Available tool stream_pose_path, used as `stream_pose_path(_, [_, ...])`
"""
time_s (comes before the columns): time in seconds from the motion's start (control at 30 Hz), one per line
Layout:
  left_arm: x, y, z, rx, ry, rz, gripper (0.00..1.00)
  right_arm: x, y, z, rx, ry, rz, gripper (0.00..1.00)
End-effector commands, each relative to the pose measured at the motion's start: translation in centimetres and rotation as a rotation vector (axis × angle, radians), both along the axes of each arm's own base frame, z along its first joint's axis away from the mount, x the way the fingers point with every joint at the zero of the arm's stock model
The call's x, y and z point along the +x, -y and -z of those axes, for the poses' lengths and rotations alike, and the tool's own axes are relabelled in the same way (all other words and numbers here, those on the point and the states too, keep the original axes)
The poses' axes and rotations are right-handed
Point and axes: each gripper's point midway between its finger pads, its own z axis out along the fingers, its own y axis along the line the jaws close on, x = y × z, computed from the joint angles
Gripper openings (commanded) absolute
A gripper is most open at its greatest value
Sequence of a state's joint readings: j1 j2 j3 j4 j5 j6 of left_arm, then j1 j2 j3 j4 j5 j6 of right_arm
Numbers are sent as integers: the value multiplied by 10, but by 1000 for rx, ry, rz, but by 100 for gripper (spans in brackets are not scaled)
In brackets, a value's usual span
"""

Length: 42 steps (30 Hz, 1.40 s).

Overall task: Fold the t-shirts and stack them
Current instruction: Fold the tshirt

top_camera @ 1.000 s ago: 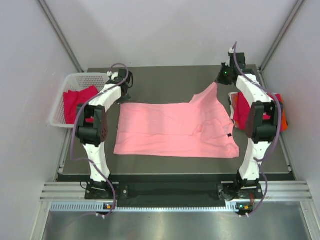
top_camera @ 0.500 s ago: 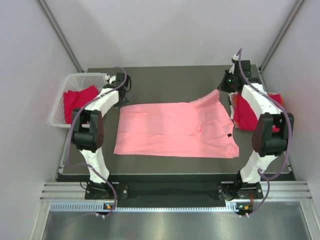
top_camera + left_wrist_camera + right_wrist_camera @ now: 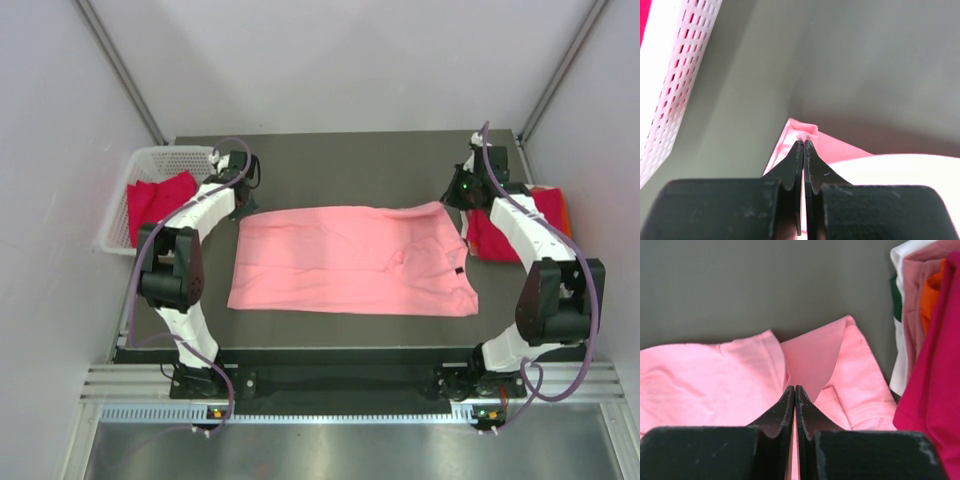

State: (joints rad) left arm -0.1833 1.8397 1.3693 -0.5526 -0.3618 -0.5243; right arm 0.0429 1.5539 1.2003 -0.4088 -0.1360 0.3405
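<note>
Left pincer (image 3: 803, 142): I am pressing its jaws together on the far left corner of the salmon-pink t-shirt (image 3: 350, 258). A small fold of pink cloth is poking out just past the tips.

Right pincer (image 3: 794, 388): I am clamping it on the far right corner of the same shirt. A flap of cloth is rising to the tips, and a sliver of pink is showing between the fingers lower down.

Salmon-pink t-shirt: it is lying spread across the middle of the dark table (image 3: 350, 160), its long side running left to right. Its far edge is stretching almost straight between my two pincers. A few soft wrinkles are gathering right of centre.

Mesh basket (image 3: 150, 160): this white plastic basket is sitting at the table's left edge, just beside my left arm. It is holding a crumpled crimson t-shirt (image 3: 155, 205).

Pile on the right: it is resting at the table's right edge, just beside my right pincer. A crimson-magenta tee (image 3: 932, 365) is filling the right side of the right wrist view. An orange tee (image 3: 930, 295) and a white tee (image 3: 897, 375) are showing only as edges next to it.

Arms: both are reaching toward the far half of the table, one bending around each side of the spread shirt.
</note>
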Motion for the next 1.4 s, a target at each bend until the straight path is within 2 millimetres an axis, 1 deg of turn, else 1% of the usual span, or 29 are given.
stream_pose_path(0.0, [20, 12, -23, -18, 91, 28, 0, 3, 18, -23, -64, 83, 51, 0])
stream_pose_path(0.1, [24, 13, -25, -7, 92, 25, 0, 5, 27, -25, -105, 78, 87, 0])
stream_pose_path(0.13, [25, 12, -28, -2, 94, 22, 0, 9, 28, -31, -105, 89, 88, 0])
stream_pose_path(0.2, [26, 9, -27, 11, 87, 13, 0, 12, 40, -31, -138, 79, 135, 0])
stream_pose_path(0.23, [28, 9, -30, 13, 92, 15, 0, 16, 42, -38, -142, 91, 145, 0])
stream_pose_path(0.27, [27, 8, -28, 16, 82, 13, 0, 17, 44, -37, -145, 81, 152, 0])
stream_pose_path(0.3, [28, 8, -29, 19, 83, 10, 0, 19, 46, -44, -149, 91, 161, 0])
stream_pose_path(0.4, [25, 7, -34, 19, 92, 5, 0, 15, 46, -52, -149, 106, 162, 0])
stream_pose_path(0.43, [21, 5, -31, 23, 87, 3, 0, 10, 47, -55, -151, 120, 167, 0])
stream_pose_path(0.47, [19, 5, -35, 19, 98, 4, 0, 7, 48, -55, -156, 123, 172, 0])
stream_pose_path(0.5, [16, 5, -33, 17, 95, 5, 0, 2, 50, -52, -171, 116, 179, 0])
stream_pose_path(0.57, [13, 7, -35, 4, 103, 11, 0, -4, 51, -58, -180, 137, 184, 0])
stream_pose_path(0.6, [12, 8, -36, -2, 111, 11, 0, -7, 51, -58, -184, 138, 186, 0])
stream_pose_path(0.63, [8, 8, -31, -6, 102, 11, 0, -11, 51, -54, -190, 130, 186, 0])
stream_pose_path(0.67, [7, 9, -35, -11, 115, 14, 0, -14, 51, -59, -191, 145, 187, 0])
stream_pose_path(0.73, [2, 8, -31, -11, 112, 16, 0, -20, 50, -55, -199, 143, 185, 0])
stream_pose_path(0.77, [0, 7, -35, -6, 122, 11, 0, -24, 49, -59, -196, 157, 185, 0])
stream_pose_path(0.83, [-6, 4, -33, 4, 117, 8, 0, -30, 46, -56, -194, 153, 177, 0])
stream_pose_path(0.87, [-8, 2, -37, 8, 126, 6, 0, -34, 45, -62, -193, 171, 175, 0])
stream_pose_path(0.93, [-13, 2, -36, 10, 125, 6, 0, -42, 44, -59, -201, 170, 174, 0])
stream_pose_path(0.97, [-14, 1, -41, 6, 139, 5, 0, -45, 43, -64, -203, 185, 172, 0])
stream_pose_path(1.03, [-20, 2, -40, -1, 137, 8, 0, -52, 40, -63, -206, 183, 166, 0])
stream_pose_path(1.07, [-20, 3, -45, -7, 154, 10, 0, -55, 39, -66, -207, 193, 163, 0])
stream_pose_path(1.13, [-25, 3, -44, -10, 151, 10, 0, -62, 36, -62, -218, 190, 156, 0])
stream_pose_path(1.17, [-27, 4, -47, -12, 159, 11, 0, -65, 35, -65, -218, 201, 157, 0])
stream_pose_path(1.2, [-30, 3, -45, -12, 155, 10, 0, -69, 34, -60, -221, 193, 159, 0])
stream_pose_path(1.23, [-32, 3, -49, -15, 168, 8, 0, -71, 34, -63, -216, 206, 163, 0])
stream_pose_path(1.3, [-37, 2, -46, -14, 164, 3, 0, -76, 32, -57, -219, 197, 161, 0])
stream_pose_path(1.37, [-40, 2, -51, -19, 181, 3, 0, -81, 31, -57, -217, 204, 160, 0])
